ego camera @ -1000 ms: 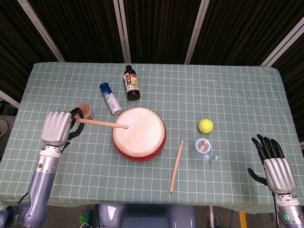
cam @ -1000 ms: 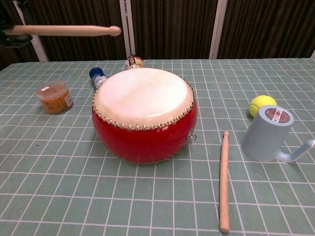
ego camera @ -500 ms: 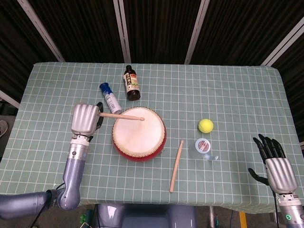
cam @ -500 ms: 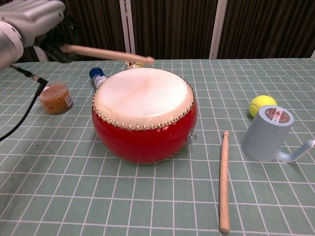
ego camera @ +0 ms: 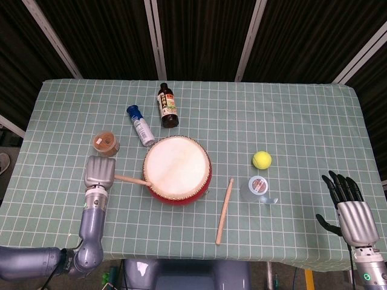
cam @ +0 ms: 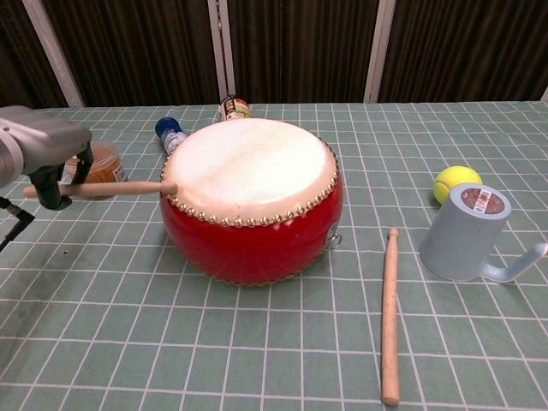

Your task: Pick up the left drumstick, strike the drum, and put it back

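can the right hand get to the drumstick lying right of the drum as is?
Probably yes. The right hand is open and holds nothing; the drumstick lies bare on the cloth, apart from the drum. The cup sits near the direct path, so come in lower.

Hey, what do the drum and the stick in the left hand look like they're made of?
Drum: glossy red shell, likely lacquered wood or plastic; matte off-white head, perhaps hide, fixed with metal studs. Drumstick held in the left hand: pale unpainted wood, judging by its matte tan surface.
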You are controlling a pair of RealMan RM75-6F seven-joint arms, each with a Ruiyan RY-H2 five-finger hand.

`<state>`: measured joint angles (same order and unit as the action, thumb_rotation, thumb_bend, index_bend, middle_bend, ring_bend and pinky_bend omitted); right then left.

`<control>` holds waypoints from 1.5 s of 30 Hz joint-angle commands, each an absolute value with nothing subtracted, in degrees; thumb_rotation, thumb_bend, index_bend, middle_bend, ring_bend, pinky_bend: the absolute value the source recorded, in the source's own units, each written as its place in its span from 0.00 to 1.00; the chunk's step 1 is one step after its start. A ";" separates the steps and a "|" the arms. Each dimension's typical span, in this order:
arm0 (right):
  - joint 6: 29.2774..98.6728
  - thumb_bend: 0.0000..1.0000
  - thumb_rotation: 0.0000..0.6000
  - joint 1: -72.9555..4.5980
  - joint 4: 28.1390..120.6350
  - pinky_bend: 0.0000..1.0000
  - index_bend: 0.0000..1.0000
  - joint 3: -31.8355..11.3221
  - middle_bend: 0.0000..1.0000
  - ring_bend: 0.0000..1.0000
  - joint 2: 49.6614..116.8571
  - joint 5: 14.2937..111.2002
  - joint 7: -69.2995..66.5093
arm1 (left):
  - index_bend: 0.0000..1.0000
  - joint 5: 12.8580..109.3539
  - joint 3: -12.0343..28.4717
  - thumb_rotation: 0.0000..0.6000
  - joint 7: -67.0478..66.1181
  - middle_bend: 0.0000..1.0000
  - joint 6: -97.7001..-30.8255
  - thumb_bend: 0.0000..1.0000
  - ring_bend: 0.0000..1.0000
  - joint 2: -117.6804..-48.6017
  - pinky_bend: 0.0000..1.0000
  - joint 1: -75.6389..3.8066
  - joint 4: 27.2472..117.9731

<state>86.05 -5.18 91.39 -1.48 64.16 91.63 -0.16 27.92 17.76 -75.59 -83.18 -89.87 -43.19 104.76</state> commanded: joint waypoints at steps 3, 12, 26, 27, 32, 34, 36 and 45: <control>86.13 0.26 1.00 -5.12 91.36 0.07 0.00 -1.40 0.00 0.00 64.25 91.77 0.06 | 0.75 63.94 21.83 1.00 -39.55 1.00 -88.66 0.51 1.00 -89.04 0.98 -40.98 109.70; 85.87 0.26 1.00 -5.23 91.34 0.07 0.00 -1.46 0.00 0.00 64.22 91.60 -0.06 | 0.74 69.17 23.26 1.00 -35.69 1.00 -89.63 0.51 1.00 -91.01 0.98 -42.15 109.64; 85.54 0.26 1.00 -5.20 91.76 0.07 0.00 -1.23 0.00 0.00 64.02 91.54 -0.43 | 0.75 56.58 12.47 1.00 -53.03 1.00 -83.14 0.51 1.00 -94.85 0.98 -41.39 97.95; 85.60 0.26 1.00 -5.16 91.76 0.07 0.00 -1.22 0.00 0.00 64.00 91.54 -0.48 | 0.75 49.69 10.56 1.00 -60.12 1.00 -81.47 0.51 1.00 -94.17 0.98 -41.02 98.43; 85.58 0.26 1.00 -5.10 91.93 0.07 0.00 -1.31 0.00 0.00 63.81 91.27 -1.04 | 0.75 32.23 12.58 1.00 -77.46 1.00 -83.46 0.51 1.00 -91.22 0.98 -43.39 106.06; 85.50 0.26 1.00 -5.15 91.92 0.07 0.00 -1.35 0.00 0.00 63.84 91.20 -0.96 | 0.75 31.47 14.05 1.00 -77.71 1.00 -84.27 0.51 1.00 -89.62 0.98 -43.90 109.22; 85.52 0.26 1.00 -5.15 91.95 0.07 0.00 -1.34 0.00 0.00 63.91 91.25 -0.79 | 0.75 32.40 14.98 1.00 -76.46 1.00 -84.58 0.51 1.00 -88.37 0.98 -43.99 111.43; 85.65 0.26 1.00 -5.02 92.03 0.07 0.00 -1.30 0.00 0.00 63.95 91.27 -0.38 | 0.74 60.40 13.80 1.00 -50.54 1.00 -87.96 0.51 1.00 -83.82 0.98 -37.71 117.96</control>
